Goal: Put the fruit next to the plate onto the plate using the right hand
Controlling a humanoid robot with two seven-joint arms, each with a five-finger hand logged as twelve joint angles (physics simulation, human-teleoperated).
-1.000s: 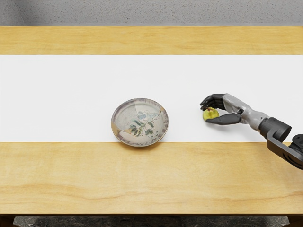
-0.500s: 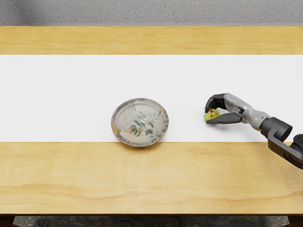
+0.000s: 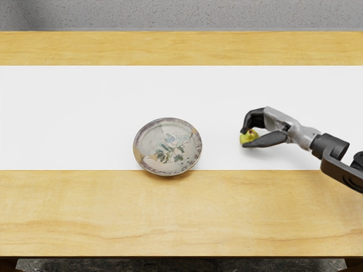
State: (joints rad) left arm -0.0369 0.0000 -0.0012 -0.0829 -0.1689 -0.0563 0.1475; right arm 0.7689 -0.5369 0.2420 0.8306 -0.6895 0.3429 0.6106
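A pale wooden table (image 3: 170, 209) fills the robot's head view, crossed from edge to edge by a broad white strip (image 3: 102, 102). A band of speckled grey ground (image 3: 181, 14) shows beyond the table's far edge. The plate (image 3: 148, 131) is a shallow round dish with a metallic rim and a painted pattern of green leaves and pale flowers. It sits on the near part of the white strip, its front rim reaching just over the line where white meets wood.

Well to the right of the plate, at about the same depth on the strip, is the fruit (image 3: 247, 137). It is a small yellow-green piece, partly hidden by the hand around it, and it is not on the plate.

The right hand (image 3: 265, 129) grasps the fruit. Its dark fingers (image 3: 253, 118) curl down over the fruit's far side and top, while the thumb (image 3: 266, 139) lies along its near side, pointing toward the plate. The fruit is pinched between them. A thin shadow lies on the white strip beneath the thumb. Whether the fruit rests on the strip or is raised a little off it cannot be told from this angle.

The hand's grey wrist (image 3: 292, 131) slants away from the plate to a black forearm (image 3: 337, 161). The forearm enters from the picture's right edge, over the seam between the strip and the bare wood. A wide stretch of white lies between the fruit and the plate's right rim.
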